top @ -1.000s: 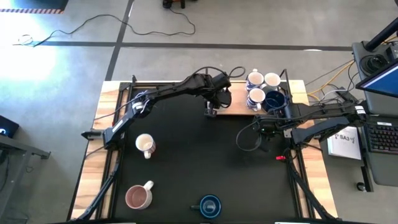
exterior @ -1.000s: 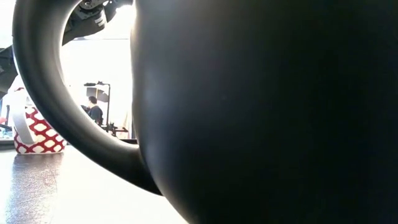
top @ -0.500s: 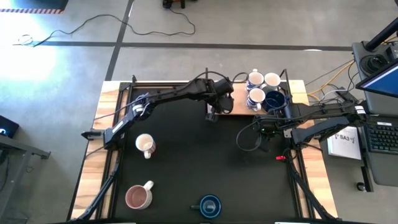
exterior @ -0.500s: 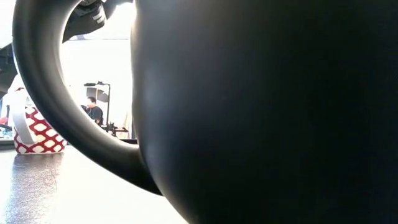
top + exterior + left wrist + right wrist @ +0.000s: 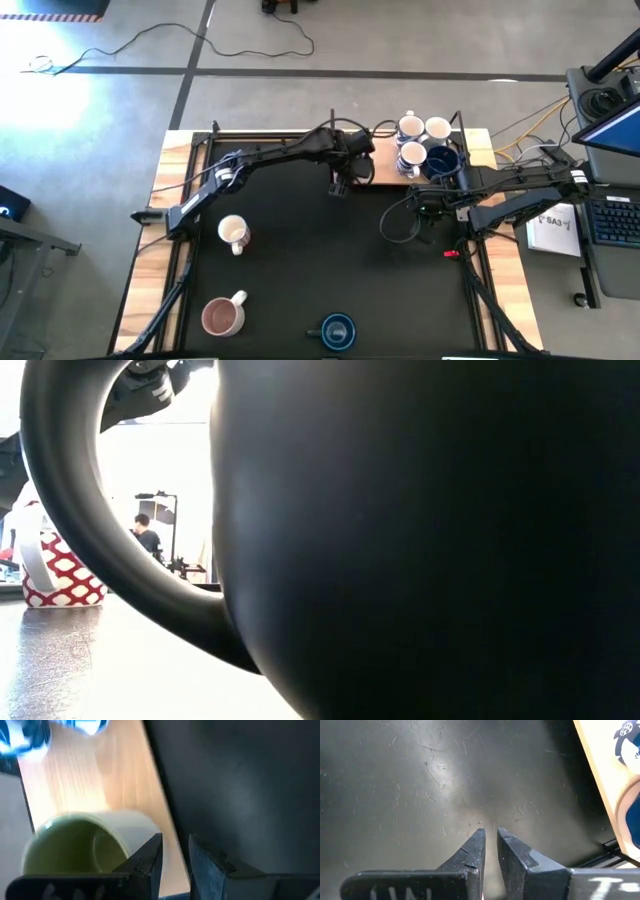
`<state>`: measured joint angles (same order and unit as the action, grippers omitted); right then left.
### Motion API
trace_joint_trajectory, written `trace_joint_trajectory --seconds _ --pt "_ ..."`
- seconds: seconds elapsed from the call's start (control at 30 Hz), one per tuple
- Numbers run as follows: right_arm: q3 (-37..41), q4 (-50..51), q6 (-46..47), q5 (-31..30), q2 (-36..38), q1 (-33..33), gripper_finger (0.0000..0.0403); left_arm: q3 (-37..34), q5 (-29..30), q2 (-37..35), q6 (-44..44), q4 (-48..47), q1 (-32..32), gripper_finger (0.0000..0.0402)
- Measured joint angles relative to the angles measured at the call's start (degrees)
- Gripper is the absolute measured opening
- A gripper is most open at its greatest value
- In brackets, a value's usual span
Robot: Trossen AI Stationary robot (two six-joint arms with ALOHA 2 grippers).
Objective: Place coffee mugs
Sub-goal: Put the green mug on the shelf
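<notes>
1. Mugs lay spread over the tabletop (image 5: 300, 270): a white one (image 5: 234, 233) and a pink one (image 5: 222, 316) at left, a blue one (image 5: 338, 331) at the near edge, four (image 5: 425, 145) clustered on the wooden board (image 5: 385, 172) at far right.
2. Left pincer (image 5: 175, 851), fingers narrow and empty, hung beside a green-lined mug (image 5: 85, 845) on the board; it would probably need to widen and straddle the rim squarely before lifting.
3. Right pincer (image 5: 489, 845) waited near-closed, empty, above the black mat.
4. Beyond lay concrete floor and cables; a distant person (image 5: 146, 536) showed.
</notes>
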<state>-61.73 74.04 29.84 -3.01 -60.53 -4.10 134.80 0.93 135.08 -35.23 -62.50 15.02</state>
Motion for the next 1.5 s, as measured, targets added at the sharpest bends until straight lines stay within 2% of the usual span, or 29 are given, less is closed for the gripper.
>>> trace_joint_trajectory --seconds 0.4,1.07,1.5 --pt "0.0 0.0 -0.2 0.0 0.0 0.0 0.0038 0.0 6.1 1.5 0.3 0.1 1.8 0.0078" --pt "0.0 -0.7 -0.3 0.0 0.0 0.0 0.0038 -0.1 6.2 1.6 0.5 3.5 5.8 0.0078" --pt "0.0 -0.6 -0.5 0.0 0.0 0.0 0.0038 0.1 5.4 1.2 0.2 5.6 3.7 0.0078"
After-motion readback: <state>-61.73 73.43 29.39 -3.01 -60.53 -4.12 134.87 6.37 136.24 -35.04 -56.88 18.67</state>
